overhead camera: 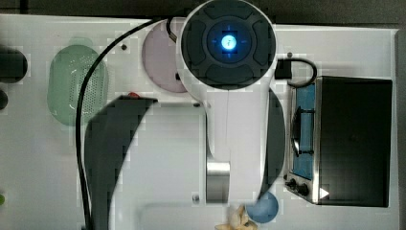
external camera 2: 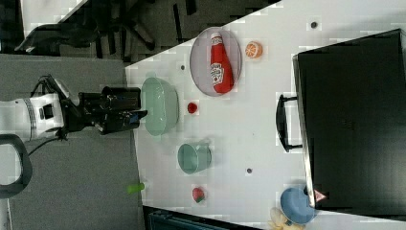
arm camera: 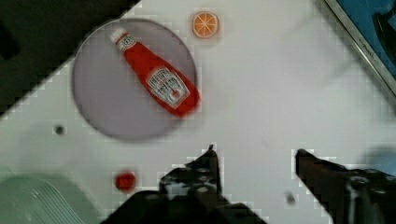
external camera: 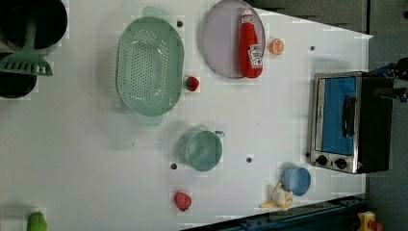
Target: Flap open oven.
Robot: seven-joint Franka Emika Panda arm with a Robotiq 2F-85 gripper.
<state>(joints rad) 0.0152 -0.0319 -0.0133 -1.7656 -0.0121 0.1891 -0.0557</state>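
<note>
Still only starting: hovering high above the bench [external camera: 96,159] with the gripper [arm camera: 254,161] open and holding nothing, jaws spread apart over bare surface. Oven [external camera: 349,122] standing at the right edge of the left view, door shut, handle [external camera: 347,116] untouched and well apart from the gripper. Next, probably: travelling toward that handle, lowering, hooking or clamping it, then pulling the door down.
</note>
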